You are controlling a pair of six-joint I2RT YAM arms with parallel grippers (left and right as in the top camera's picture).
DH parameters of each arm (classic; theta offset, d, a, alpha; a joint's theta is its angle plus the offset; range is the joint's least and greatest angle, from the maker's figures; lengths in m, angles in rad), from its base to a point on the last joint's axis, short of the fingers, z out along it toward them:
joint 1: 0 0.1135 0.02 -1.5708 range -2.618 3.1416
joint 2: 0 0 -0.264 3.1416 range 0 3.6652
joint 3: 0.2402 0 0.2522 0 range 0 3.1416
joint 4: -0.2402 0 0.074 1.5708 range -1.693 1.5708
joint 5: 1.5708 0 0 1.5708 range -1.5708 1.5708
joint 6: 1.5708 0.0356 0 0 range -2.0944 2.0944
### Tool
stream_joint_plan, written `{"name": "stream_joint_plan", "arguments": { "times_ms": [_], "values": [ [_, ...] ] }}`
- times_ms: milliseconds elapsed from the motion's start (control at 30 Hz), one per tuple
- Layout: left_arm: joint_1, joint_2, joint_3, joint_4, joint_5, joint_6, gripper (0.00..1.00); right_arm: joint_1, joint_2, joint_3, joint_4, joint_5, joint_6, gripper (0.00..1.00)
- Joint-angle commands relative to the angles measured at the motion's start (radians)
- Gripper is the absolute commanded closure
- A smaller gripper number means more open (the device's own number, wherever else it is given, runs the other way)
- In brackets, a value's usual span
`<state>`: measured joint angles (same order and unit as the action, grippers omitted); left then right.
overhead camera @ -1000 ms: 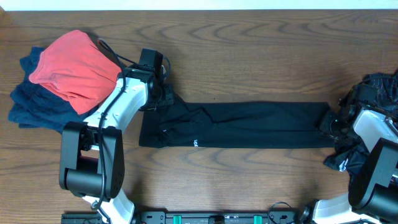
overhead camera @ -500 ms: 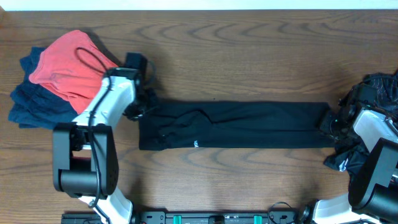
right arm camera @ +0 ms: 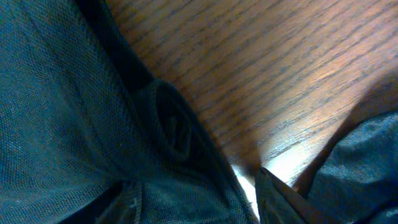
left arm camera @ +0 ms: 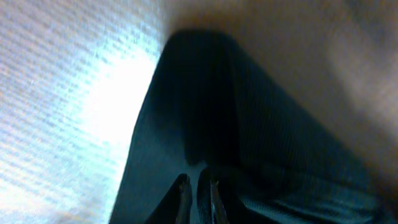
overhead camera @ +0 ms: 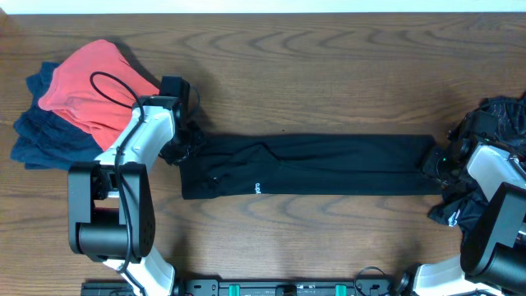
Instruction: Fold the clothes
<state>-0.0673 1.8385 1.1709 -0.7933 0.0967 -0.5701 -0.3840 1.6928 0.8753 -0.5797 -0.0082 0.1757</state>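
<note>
Long black trousers [overhead camera: 312,165] lie flat in a strip across the middle of the table. My left gripper [overhead camera: 179,148] is at their upper left corner, shut on the black fabric [left arm camera: 249,149]; its fingertips [left arm camera: 198,190] nearly touch with cloth pinched between them. My right gripper [overhead camera: 437,161] is at the trousers' right end. Its fingers [right arm camera: 196,193] stand wide apart over the dark mesh fabric [right arm camera: 62,124], which lies between them. It is open.
A folded red garment [overhead camera: 97,86] lies on a blue one [overhead camera: 41,140] at the far left. A crumpled dark garment [overhead camera: 497,119] is heaped at the right edge, under and behind my right arm. Bare wood shows in front and behind.
My left gripper has moved left and slightly down to the trousers' upper left corner, drawing that end a little to the left. The right arm has not moved.
</note>
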Motion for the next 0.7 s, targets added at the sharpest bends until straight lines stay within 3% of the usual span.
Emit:
{"name": "stream_joint_plan", "arguments": {
  "times_ms": [0, 200, 300, 367, 667],
  "values": [
    [0.005, -0.053, 0.006, -0.06, -0.016, 0.091, 0.86, -0.015, 0.014, -0.02, 0.006, 0.012, 0.01, 0.42],
    [0.005, -0.231, 0.016, -0.084, -0.034, 0.129, 0.83, -0.015, 0.014, -0.011, 0.022, -0.008, 0.01, 0.39],
    [0.005, -0.305, 0.016, -0.07, -0.038, 0.129, 0.6, -0.015, 0.014, 0.004, 0.022, -0.029, 0.002, 0.37],
    [0.005, -0.329, 0.016, -0.069, -0.038, 0.129, 0.51, -0.015, 0.014, 0.018, 0.02, -0.034, 0.002, 0.36],
    [0.005, -0.328, 0.011, -0.147, -0.037, 0.133, 0.49, -0.015, 0.014, 0.078, 0.023, -0.034, -0.029, 0.28]
  ]
}}
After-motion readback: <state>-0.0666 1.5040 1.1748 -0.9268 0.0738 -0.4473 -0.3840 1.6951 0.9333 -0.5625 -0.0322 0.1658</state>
